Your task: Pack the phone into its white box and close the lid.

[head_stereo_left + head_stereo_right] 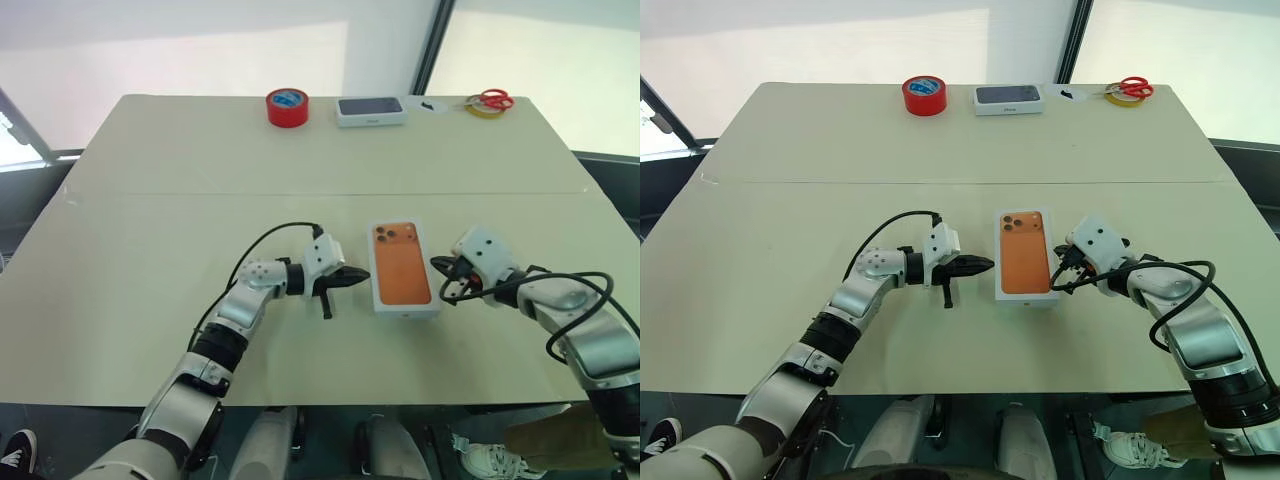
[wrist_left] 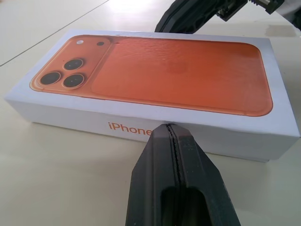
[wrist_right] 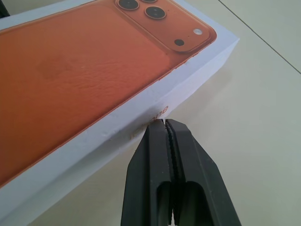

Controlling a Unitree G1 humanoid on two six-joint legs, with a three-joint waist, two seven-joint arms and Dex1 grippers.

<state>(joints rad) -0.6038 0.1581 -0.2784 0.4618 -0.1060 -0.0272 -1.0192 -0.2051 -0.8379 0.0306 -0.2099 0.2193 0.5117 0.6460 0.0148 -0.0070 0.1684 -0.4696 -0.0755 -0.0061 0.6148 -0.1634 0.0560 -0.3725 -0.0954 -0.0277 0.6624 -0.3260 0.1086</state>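
The lid (image 1: 402,265), white with an orange phone picture on top, lies flat in the middle of the table, turned down over whatever is beneath it. The phone and the white box are hidden. My left gripper (image 1: 352,279) is shut and empty, pointing level at the lid's left long side (image 2: 117,123) with its tip just short of the wall. My right gripper (image 1: 438,263) is also shut and empty, its tip right at the lid's right long side (image 3: 155,101); I cannot tell if it touches.
At the table's far edge stand a red tape roll (image 1: 287,107), a white box with a dark top (image 1: 371,110), and red-handled scissors (image 1: 492,98) on a yellow tape ring (image 1: 482,110). The tan tabletop (image 1: 150,250) spreads wide around the lid.
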